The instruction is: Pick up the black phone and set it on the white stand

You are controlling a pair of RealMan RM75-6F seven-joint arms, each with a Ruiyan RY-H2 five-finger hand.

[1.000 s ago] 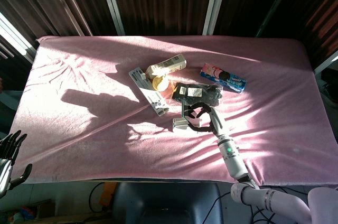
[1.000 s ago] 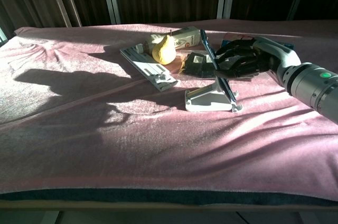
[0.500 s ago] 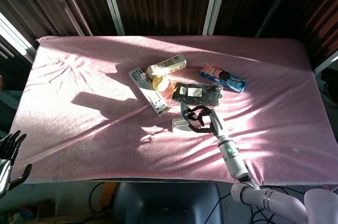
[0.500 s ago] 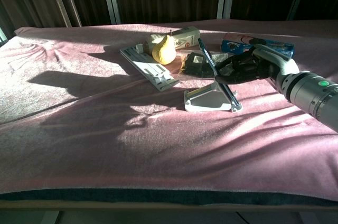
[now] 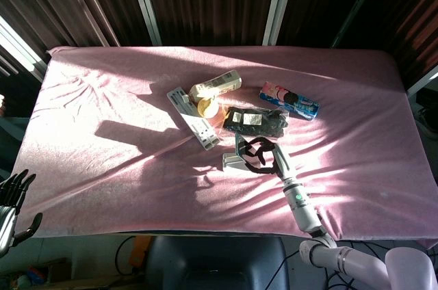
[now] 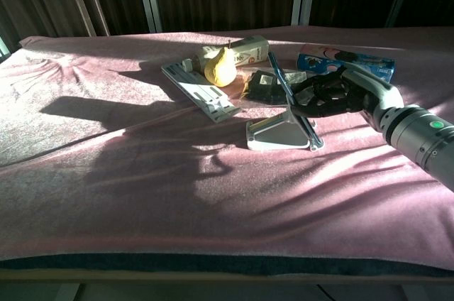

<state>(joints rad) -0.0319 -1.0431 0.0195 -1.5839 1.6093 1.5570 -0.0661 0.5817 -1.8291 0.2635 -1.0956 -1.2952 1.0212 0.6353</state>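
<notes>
Phone: the black phone point(image 6: 286, 91) leans on edge on the white stand point(image 6: 278, 135), tilted back. In the head view it is just right of the table's middle, with the stand at about 9 o'clock from your right hand.

Right hand: your right hand point(image 6: 328, 95) is curled around the phone's upper right edge, fingers dark against the sunlight. It seems to be holding the phone, but the pictures do not show clearly how firm the contact is.

Left hand: the left hand point(image 5: 14, 201) hangs off the table at the lower left corner of the head view, fingers apart, holding nothing.

How it handles: you should expect a thin, stiff and quite light slab. Its glass face is probably slippery and can crack if it tips over.

Where to hold: take it by the two long edges, near the upper half, not by the flat faces.

Stand: it looks light and sits on the soft pink cloth point(image 5: 102, 98), so a push on the phone may slide or rock it.

Neighbours: the black packet point(image 5: 254, 119) lies near at 12 o'clock from the stand, and the blue snack pack point(image 5: 289, 100) at 1 o'clock. Open your fingers away from them.

Risk: if you let go quickly, the phone may fall flat.
</notes>
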